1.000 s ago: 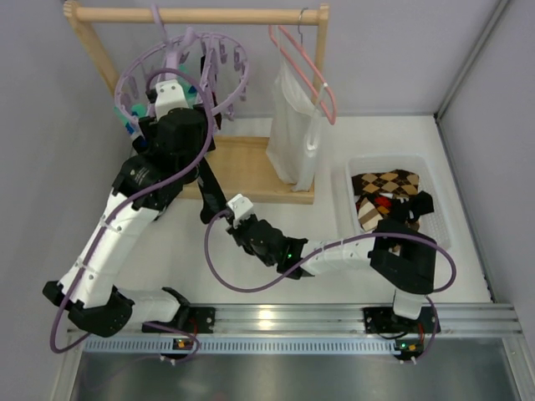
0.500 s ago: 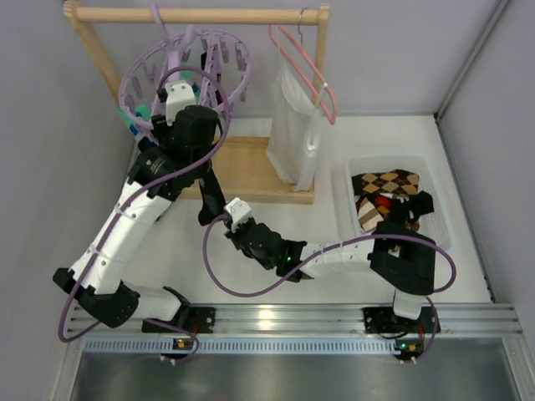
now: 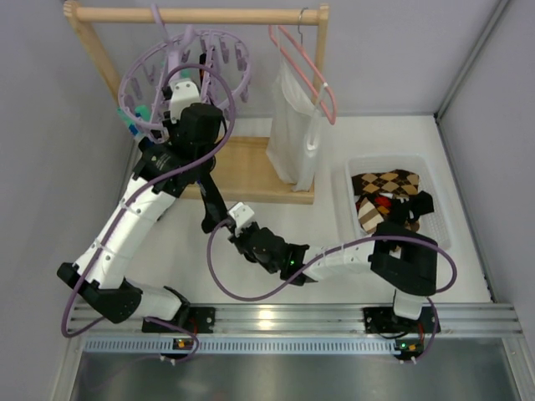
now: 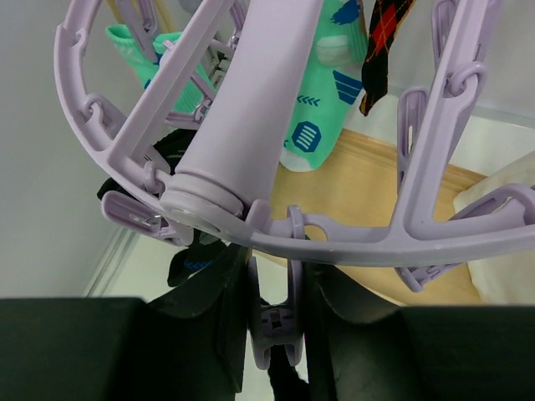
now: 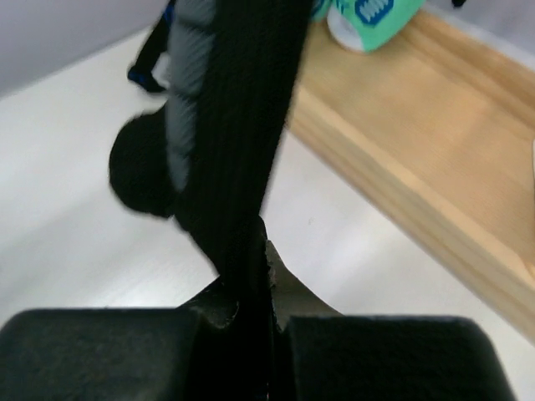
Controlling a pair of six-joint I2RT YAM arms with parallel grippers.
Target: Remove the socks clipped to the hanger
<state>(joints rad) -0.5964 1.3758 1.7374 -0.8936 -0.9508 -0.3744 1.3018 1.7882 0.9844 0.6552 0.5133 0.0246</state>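
Observation:
The round lavender hanger (image 3: 138,79) hangs from the wooden rail, its ring and hub (image 4: 242,117) filling the left wrist view. My left gripper (image 4: 274,284) is up under the ring, jaws pressed on both sides of a lavender clip (image 4: 274,322) that grips a black sock's top. That long black sock (image 3: 211,196) hangs down to my right gripper (image 3: 236,215), which is shut on its lower end (image 5: 234,125). Teal socks (image 4: 322,125) and a red-orange-black patterned sock (image 4: 380,42) stay clipped to the far side.
The wooden rack's base (image 3: 247,171) lies under the hanger. A thin pink hanger (image 3: 305,71) with a white garment (image 3: 292,134) hangs to the right. A clear bin (image 3: 393,159) at right holds argyle socks (image 3: 386,181) and dark socks. Grey walls stand close on the left and at the back.
My left gripper has moved only slightly at the hanger's clip, and its jaws have narrowed onto it. The right gripper keeps the black sock and has shifted only slightly.

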